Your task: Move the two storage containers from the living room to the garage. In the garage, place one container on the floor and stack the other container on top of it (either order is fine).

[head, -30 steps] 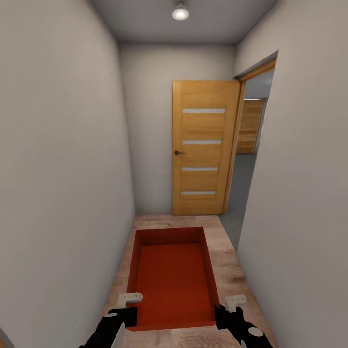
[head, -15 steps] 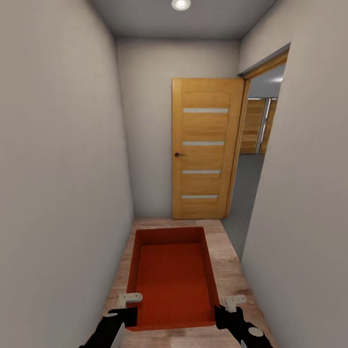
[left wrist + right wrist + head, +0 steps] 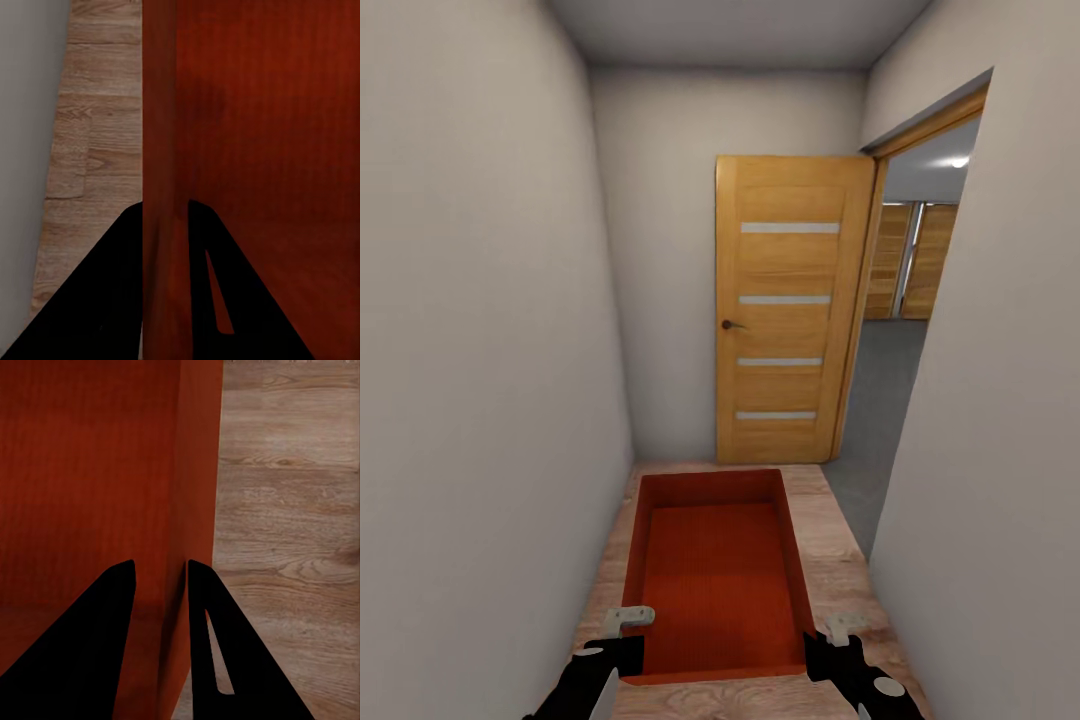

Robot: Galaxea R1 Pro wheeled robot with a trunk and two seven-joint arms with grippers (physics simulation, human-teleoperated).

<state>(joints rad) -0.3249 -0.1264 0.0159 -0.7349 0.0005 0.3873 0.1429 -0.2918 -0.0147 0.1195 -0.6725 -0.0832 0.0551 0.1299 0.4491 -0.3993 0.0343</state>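
Gripping container (image 3: 718, 575), door (image 3: 785, 310) ahead

Head camera high, facing down corridor, wrist cameras close on container (image 3: 720, 580) walls

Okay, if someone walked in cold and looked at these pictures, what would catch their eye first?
Most likely the orange-red storage container, held low in the middle of a narrow white-walled hallway, with the left gripper and right gripper each clamped on a side wall near its close end. Next, the open wooden door ahead, and to its right a doorway onto a grey floor.
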